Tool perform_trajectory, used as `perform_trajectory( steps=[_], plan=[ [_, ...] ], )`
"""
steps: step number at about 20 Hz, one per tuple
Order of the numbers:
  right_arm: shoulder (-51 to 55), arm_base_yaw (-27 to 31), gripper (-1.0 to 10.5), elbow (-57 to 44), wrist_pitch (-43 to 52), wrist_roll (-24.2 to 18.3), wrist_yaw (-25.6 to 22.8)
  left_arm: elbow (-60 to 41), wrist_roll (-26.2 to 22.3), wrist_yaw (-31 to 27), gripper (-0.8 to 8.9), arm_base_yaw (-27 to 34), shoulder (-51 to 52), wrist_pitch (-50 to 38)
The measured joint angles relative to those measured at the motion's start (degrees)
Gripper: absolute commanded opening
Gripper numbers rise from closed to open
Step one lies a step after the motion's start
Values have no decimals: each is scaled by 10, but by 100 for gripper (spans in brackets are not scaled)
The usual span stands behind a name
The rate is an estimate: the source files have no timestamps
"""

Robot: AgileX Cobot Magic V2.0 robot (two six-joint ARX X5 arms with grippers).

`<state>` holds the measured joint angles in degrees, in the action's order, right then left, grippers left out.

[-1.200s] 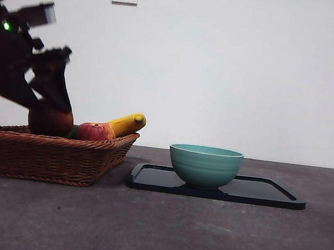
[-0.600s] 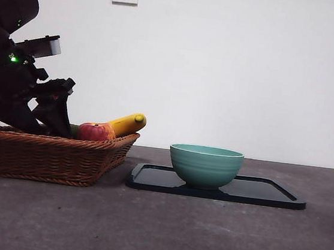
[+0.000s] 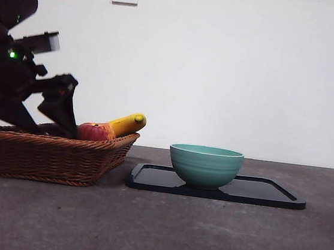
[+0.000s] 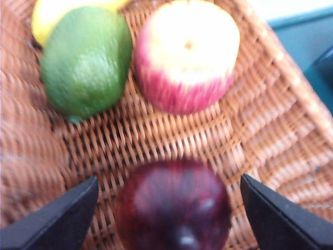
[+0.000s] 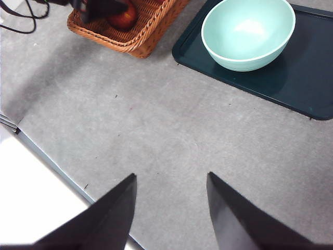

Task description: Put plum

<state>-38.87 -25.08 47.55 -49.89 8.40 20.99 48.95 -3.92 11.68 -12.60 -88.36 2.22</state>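
The plum [image 4: 174, 205] lies on the woven floor of the wicker basket [image 4: 270, 130], right between the spread jaws of my left pincer [image 4: 171, 208], which stand open on either side of it without touching. Just beyond the plum, farther from my pincer, sit the red-and-yellow apple [image 4: 187, 54] and a green fruit [image 4: 86, 60], with a yellow fruit [image 4: 52, 15] behind that. My right pincer [image 5: 171, 208] hangs open over the bare grey worktop [image 5: 156, 135], well apart from the teal bowl [image 5: 248, 32] on its dark tray [image 5: 307, 88].

Black arm, green indicator light
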Motion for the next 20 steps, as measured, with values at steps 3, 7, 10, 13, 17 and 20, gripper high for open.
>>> perform_trajectory(
  steps=[3,7,10,13,17,20],
  plan=[
    [0,0,216,0,0,0,0,0,4,0,438,0,43,6],
    [0,0,216,0,0,0,0,0,20,3,437,0,120,40],
    [0,0,216,0,2,0,0,0,31,39,437,-5,188,88],
    [0,0,216,0,9,0,0,0,35,89,437,-15,258,151],
    [0,0,216,0,9,0,0,0,39,166,436,-19,339,251],
    [0,0,216,0,9,0,0,0,41,233,436,-19,382,332]
  ],
)
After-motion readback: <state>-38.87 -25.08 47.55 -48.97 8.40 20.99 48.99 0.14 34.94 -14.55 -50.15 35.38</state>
